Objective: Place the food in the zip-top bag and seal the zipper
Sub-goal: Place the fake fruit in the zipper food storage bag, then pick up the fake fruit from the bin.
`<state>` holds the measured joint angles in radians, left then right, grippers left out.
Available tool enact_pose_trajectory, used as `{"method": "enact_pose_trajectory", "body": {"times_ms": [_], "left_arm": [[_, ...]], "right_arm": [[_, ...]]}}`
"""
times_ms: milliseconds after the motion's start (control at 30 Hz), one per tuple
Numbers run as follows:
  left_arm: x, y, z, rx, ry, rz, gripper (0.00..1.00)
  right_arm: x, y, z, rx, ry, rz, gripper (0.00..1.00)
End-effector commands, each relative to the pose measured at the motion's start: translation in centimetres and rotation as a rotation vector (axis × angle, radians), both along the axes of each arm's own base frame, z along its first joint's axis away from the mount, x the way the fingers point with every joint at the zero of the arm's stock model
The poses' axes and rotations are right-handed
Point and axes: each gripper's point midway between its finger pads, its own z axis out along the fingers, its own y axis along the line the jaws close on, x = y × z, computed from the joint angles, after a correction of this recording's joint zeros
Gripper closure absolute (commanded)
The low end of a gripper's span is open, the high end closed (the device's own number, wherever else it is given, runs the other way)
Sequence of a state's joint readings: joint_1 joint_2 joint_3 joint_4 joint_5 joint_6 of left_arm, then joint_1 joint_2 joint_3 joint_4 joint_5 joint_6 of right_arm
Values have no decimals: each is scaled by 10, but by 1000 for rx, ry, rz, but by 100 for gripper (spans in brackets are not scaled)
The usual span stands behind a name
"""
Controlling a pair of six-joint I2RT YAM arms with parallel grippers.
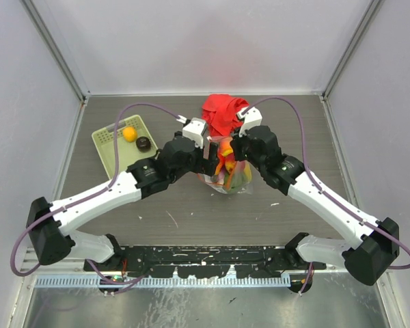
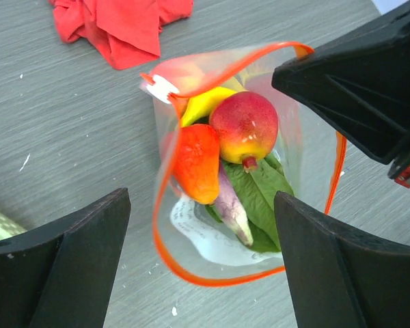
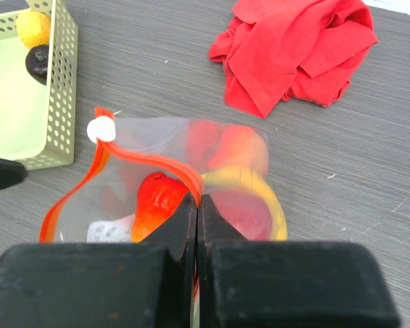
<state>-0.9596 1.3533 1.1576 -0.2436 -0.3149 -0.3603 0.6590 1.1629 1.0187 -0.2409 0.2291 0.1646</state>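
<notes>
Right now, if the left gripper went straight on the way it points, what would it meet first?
Probably the open zip-top bag, its zipper lying between the open left gripper jaws, then the food inside; depth is unclear.

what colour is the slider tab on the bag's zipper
White slider tab on the red-orange zipper; clearest in the right wrist view.

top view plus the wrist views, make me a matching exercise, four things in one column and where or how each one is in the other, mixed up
Column one
1. red cloth
2. yellow-orange ball
3. right gripper
4. left gripper

Column two
a. shut on the zipper
b. open over the zip-top bag
c. in the green basket
d. crumpled on the table, beyond the bag

Pairs: 1-d, 2-c, 3-a, 4-b
</notes>
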Motion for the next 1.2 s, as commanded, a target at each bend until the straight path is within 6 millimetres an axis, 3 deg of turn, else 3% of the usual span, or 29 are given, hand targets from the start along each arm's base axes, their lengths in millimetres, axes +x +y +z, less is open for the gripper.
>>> {"method": "enact_pose_trajectory", "body": {"times_ms": [0,33,300,733,900,1167], "left_arm": [[1,24,22,-72,11,98,13],[1,33,30,-97,12,114,13],[13,86,17,-122,96,247,8],[63,204,-36,-144,321,629,2],[89,227,-65,-210,419,691,2],[122,258,-90,-339,502,791,6]], "right_arm": [[2,1,36,87,-97,-6,100],[2,1,36,87,-97,-5,100],[2,2,35,89,-97,-2,100],[4,3,33,88,-100,-2,100],[4,3,32,82,-100,0,100],[5,2,33,71,-103,-1,100]]}}
